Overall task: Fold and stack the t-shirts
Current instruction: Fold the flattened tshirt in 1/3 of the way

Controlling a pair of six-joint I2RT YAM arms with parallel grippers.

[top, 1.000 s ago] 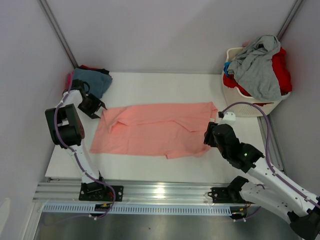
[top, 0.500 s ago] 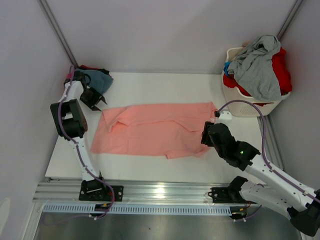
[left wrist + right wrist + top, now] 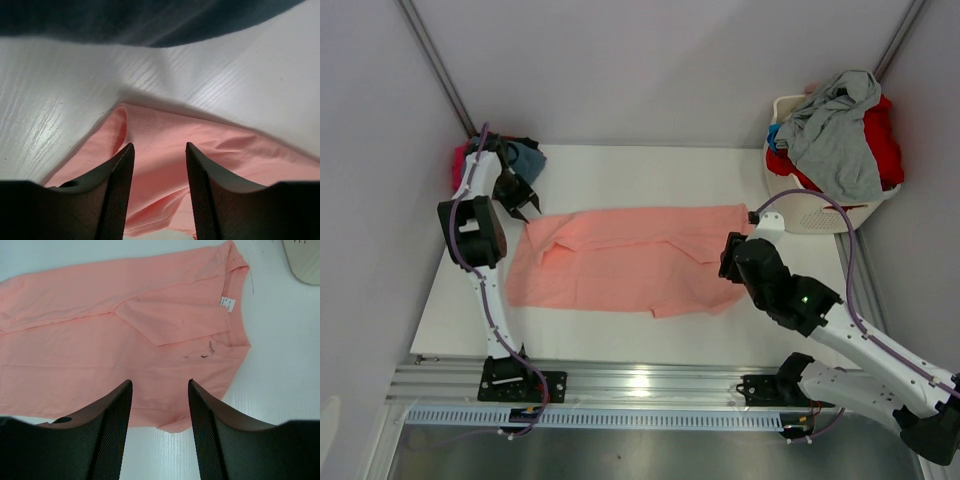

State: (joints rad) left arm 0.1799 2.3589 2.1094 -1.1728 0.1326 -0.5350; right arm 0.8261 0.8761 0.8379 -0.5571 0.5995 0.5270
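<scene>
pink t-shirt (image 3: 620, 265) lay at centre of desk (image 3: 650, 170), collar toward right edge | left gripper (image 3: 159, 147), right gripper (image 3: 159, 382): jaws spread, empty, over its two ends | you likely needed matched pinches at both ends to fold square

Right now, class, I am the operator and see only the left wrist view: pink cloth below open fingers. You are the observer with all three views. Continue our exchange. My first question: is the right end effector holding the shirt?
Observer: No. The right end effector is open over the salmon-pink t-shirt, gripping nothing.
Operator: Where is its label?
Observer: The small white label sits by the neckline, at the end nearest the laundry basket.
Operator: What is in the basket?
Observer: A grey shirt draped over red cloth.
</scene>
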